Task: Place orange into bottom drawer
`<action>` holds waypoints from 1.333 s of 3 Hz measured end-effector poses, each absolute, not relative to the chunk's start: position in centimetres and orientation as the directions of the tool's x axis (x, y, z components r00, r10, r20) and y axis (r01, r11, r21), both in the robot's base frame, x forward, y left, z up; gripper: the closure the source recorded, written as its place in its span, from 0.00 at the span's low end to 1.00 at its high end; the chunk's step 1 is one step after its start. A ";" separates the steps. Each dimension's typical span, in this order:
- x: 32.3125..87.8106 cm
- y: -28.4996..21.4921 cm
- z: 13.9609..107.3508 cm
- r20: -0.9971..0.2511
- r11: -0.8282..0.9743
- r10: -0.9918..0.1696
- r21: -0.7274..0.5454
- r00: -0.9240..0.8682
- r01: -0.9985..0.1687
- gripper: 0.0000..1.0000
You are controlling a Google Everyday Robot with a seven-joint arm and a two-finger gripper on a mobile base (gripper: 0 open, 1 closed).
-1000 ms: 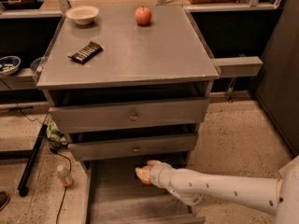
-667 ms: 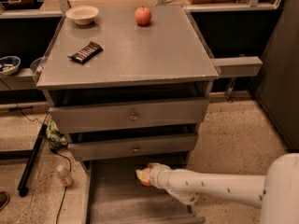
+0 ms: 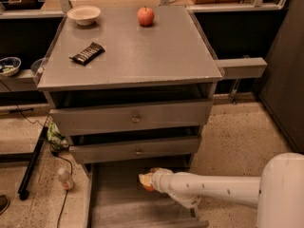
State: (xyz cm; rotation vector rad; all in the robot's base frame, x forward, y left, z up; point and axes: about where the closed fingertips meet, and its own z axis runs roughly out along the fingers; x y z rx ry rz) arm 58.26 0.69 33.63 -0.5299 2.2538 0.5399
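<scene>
Camera view: nearest you, the bottom drawer [image 3: 118,208] stands pulled open. Your gripper [image 3: 148,178] reaches in beneath the middle drawer [image 3: 137,148], jaws closed on the orange [image 3: 145,183], held low over the drawer floor so a release drops it gently. Farther back, the apple [image 3: 146,16] rests on the desk [image 3: 142,51].

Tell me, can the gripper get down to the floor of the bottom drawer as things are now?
Probably yes. The bottom drawer is pulled out, and the gripper, holding the orange, hangs over its bare floor; nothing seems to lie between them.
</scene>
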 end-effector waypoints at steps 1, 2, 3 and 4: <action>58.1 0.5 31.5 -0.715 0.839 -0.207 0.222 -0.667 -0.498 1.00; 58.0 0.1 29.6 -0.696 0.849 -0.196 0.233 -0.690 -0.475 1.00; 57.9 0.1 27.2 -0.670 0.853 -0.192 0.247 -0.717 -0.459 1.00; 57.5 0.1 25.1 -0.641 0.856 -0.187 0.266 -0.745 -0.444 1.00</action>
